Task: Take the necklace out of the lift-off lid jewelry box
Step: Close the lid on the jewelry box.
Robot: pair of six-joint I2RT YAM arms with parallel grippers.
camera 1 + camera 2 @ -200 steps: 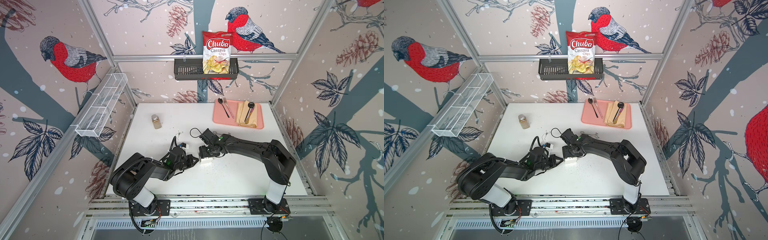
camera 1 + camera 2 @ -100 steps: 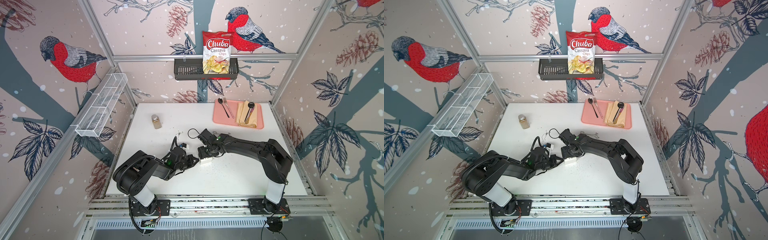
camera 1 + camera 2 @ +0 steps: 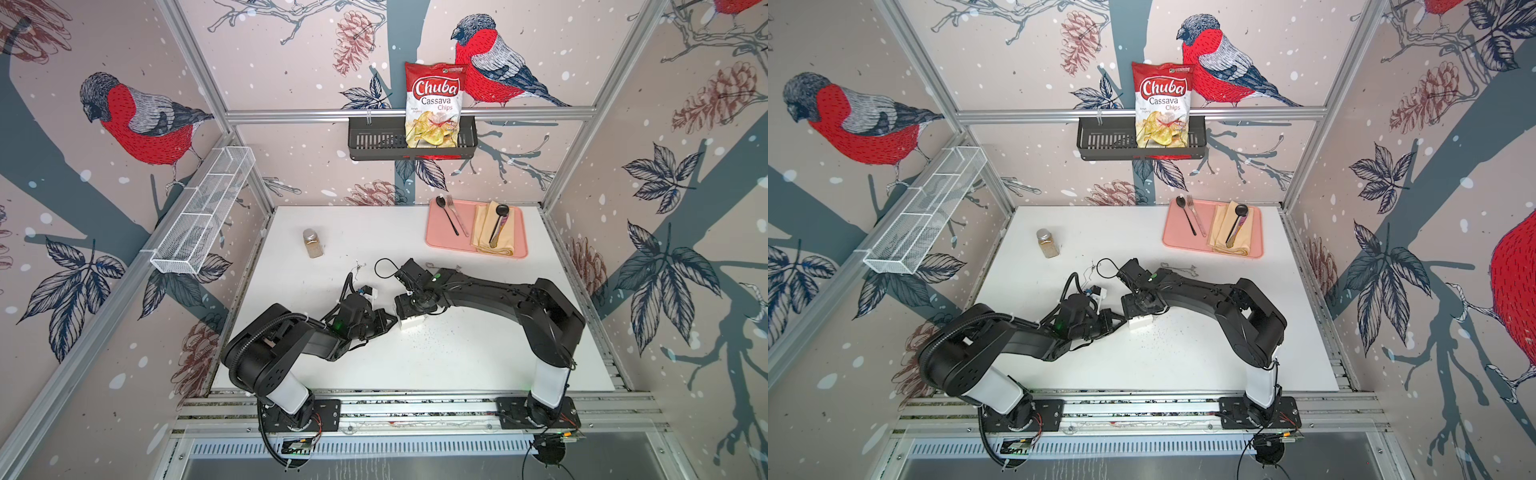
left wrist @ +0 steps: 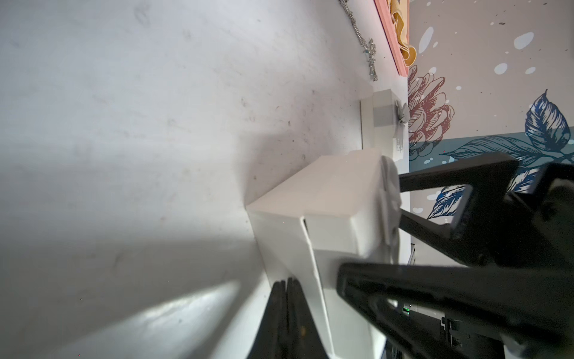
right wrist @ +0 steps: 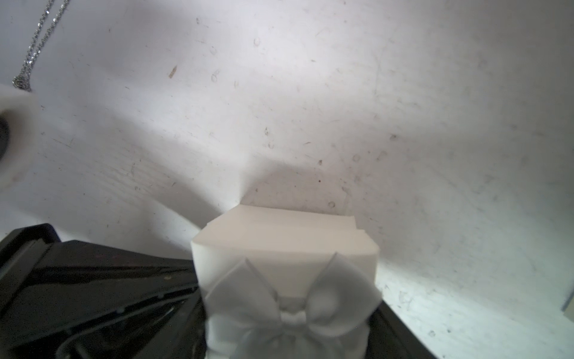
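The white jewelry box stands mid-table between both arms. Its lift-off lid carries a white bow and sits slightly askew on the base. My right gripper comes down from above and is part open around the lid, one black finger on either side. My left gripper is shut and empty, its tips against the base's side. The necklace in the box is hidden.
Two loose silver chains lie on the table: one with a cross pendant near the pink tray of cutlery and napkin, another behind the left wrist. A spice jar stands far left.
Almost nothing differs: the left arm's elbow has shifted slightly, and both grippers have stayed at the box.
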